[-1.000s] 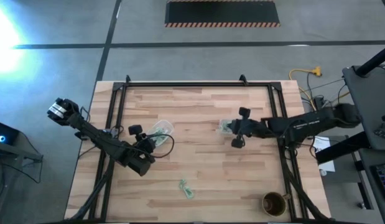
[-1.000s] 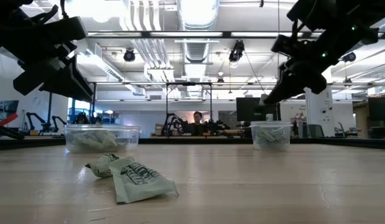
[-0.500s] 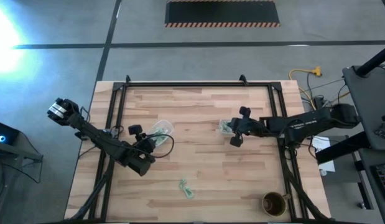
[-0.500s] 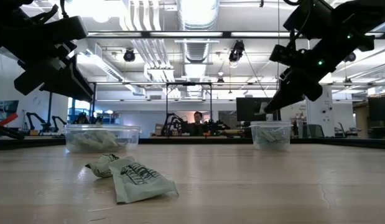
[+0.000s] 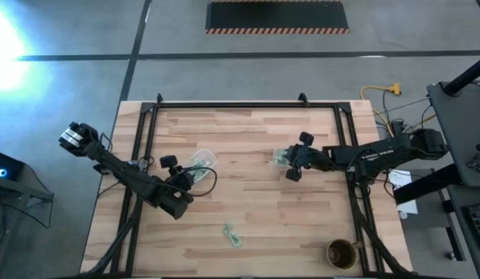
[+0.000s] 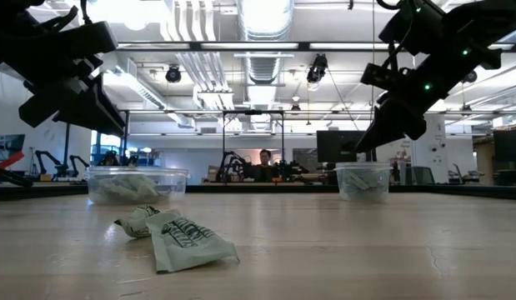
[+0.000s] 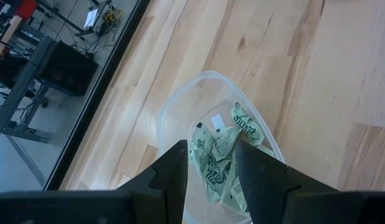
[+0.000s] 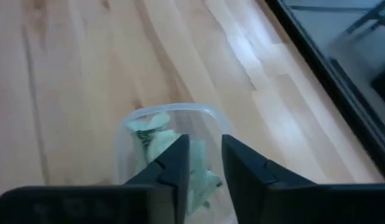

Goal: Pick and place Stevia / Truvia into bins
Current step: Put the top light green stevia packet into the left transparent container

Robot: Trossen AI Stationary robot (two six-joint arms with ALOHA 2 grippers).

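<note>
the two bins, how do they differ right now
The left bin looks wider and sits under the left gripper, fingers open; the right bin looks narrower, under the right gripper, fingers slightly parted. Loose packets lie nearer the left bin than the right bin. Both bins are clear, holding green packets.

Table [image 5: 247,209]: light wooden planks, edged by a black metal frame [image 5: 224,105].
Brown cup [image 5: 341,252]: round, standing at the table's near right corner, well apart from both arms' tools.
Floor mat [image 5: 276,16]: dark with striped edging, on the grey floor beyond the table's far edge.
Yellow cable [image 5: 381,91]: lies on the floor off the far right corner.
Person [image 6: 264,163]: seated far back in the room.
Ceiling lights [image 6: 263,17]: bright overhead.
</note>
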